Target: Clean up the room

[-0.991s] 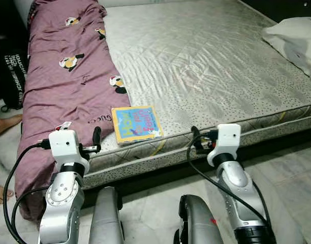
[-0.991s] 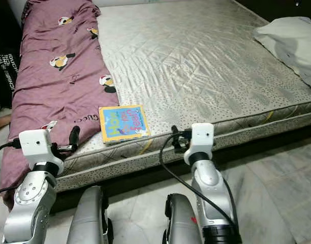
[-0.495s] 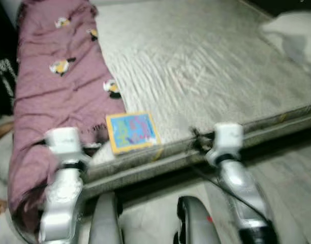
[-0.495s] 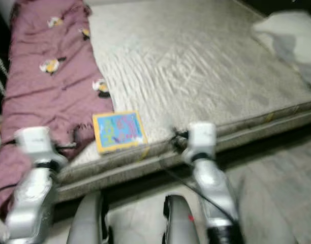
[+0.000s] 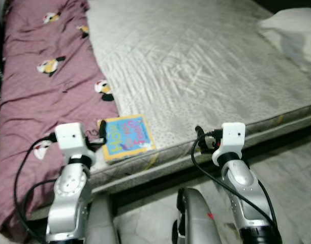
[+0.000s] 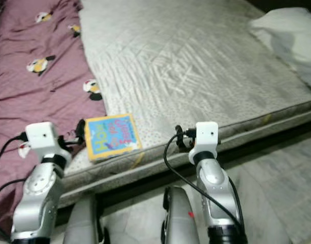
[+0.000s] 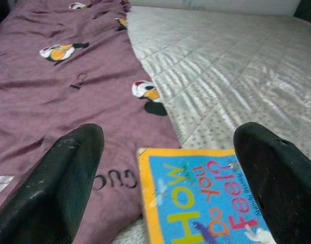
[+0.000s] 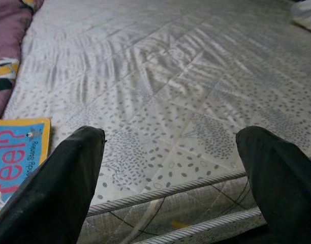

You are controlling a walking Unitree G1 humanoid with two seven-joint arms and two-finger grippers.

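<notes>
The left end effector (image 7: 165, 178) was held wide open, and the book (image 5: 126, 137) was seen just ahead of it on the mattress (image 5: 196, 66), beside the purple blanket (image 5: 38, 96). The right end effector (image 8: 170, 173) was also spread wide, at the mattress edge with the book off to its left.

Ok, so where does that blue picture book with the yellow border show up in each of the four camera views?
Left eye view: blue picture book with the yellow border lies near the mattress's front edge, left of centre.
Right eye view: lower left of centre.
Left wrist view: bottom centre, between the open black fingers.
Right wrist view: a corner at the lower left edge.
Shared landmark: the maroon penguin-print blanket, whose edge the book adjoins.
</notes>
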